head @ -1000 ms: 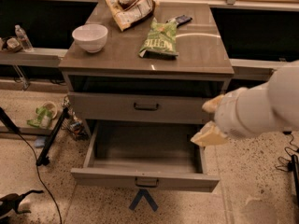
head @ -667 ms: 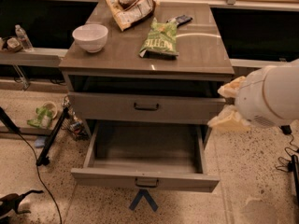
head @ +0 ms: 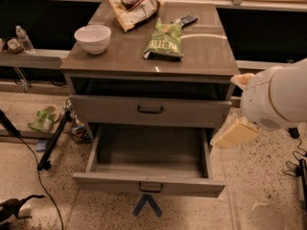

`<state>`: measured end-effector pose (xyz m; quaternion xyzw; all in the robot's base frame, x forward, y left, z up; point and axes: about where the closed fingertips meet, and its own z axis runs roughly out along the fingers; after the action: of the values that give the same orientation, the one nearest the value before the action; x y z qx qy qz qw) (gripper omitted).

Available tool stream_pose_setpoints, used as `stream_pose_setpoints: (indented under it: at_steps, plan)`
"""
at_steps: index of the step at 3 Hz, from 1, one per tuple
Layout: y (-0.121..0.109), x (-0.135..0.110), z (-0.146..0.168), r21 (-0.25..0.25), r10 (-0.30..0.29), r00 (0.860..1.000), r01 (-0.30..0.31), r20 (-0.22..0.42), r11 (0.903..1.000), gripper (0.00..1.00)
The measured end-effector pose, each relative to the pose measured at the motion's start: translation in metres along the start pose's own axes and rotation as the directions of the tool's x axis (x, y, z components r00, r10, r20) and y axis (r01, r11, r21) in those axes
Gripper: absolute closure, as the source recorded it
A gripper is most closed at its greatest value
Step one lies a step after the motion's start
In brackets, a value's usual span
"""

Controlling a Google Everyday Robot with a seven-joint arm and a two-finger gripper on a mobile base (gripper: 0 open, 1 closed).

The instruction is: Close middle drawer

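The middle drawer (head: 149,186) is pulled far out of the cabinet, and its grey inside is empty. Its flat front with a small dark pull faces me low in the view. Above it is the taller top drawer front (head: 150,110), with a dark gap under the cabinet top. The lowest drawer is hidden below the open one. My gripper (head: 238,107) is at the cabinet's right side, level with the top drawer front. It is open and empty, and its beige fingers (head: 235,134) are apart from the drawer. My white arm (head: 278,97) fills the right edge.
On the cabinet top (head: 206,56) are a white bowl (head: 93,38), a green chip bag (head: 164,39), a tan snack bag (head: 134,6) and a dark small item (head: 185,20). A black stand leg (head: 55,138) and cables lie on the floor at left. Blue tape (head: 147,205) marks the floor in front.
My arm and gripper have moved right and slightly up, away from the drawer's right side. The middle drawer stays open as before.
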<state>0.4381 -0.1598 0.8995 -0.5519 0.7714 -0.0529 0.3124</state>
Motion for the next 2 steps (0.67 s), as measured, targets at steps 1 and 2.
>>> stream_pose_setpoints:
  at_steps: [1, 2]
  plan:
    - [0.0003, -0.0011, -0.0001, 0.000, -0.002, 1.000, 0.002, 0.001, 1.0000, 0.00]
    - [0.0054, 0.0015, 0.0082, -0.001, 0.003, 1.000, -0.003, -0.014, 1.0000, 0.15]
